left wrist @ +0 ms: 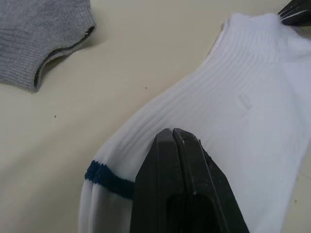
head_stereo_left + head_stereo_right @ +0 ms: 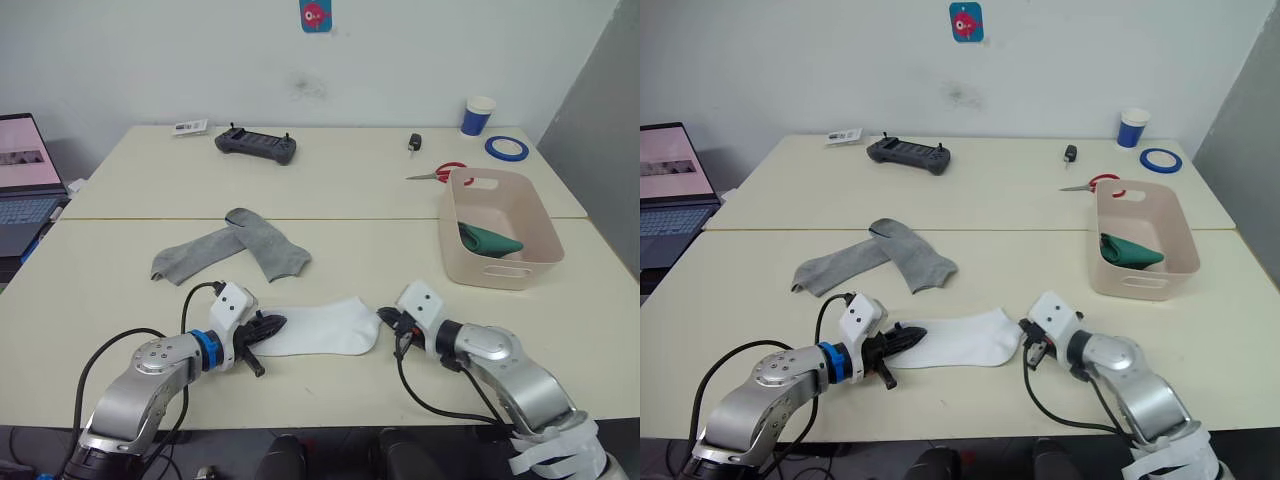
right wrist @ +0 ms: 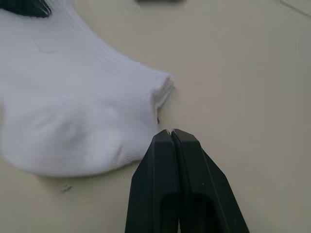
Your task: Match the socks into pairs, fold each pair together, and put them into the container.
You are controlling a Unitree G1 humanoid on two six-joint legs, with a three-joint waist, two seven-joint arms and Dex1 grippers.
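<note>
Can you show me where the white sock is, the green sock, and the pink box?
white sock (image 2: 325, 330), left eye view, middle of its flat body.
green sock (image 2: 490, 240), left eye view, its folded top inside the box.
pink box (image 2: 495, 271), left eye view, the near outer wall by the slot handle.

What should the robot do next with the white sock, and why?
Probably open the right gripper and pinch the plain end of the white sock. Both grippers' jaws are shut; the left rests on the striped end, the right gripper at the other end, neither gripping cloth.

white sock (image 1: 228, 111) – ribbed knit cloth; grey socks (image 2: 228, 250) – soft knit; container (image 2: 500, 268) – smooth matt plastic
</note>
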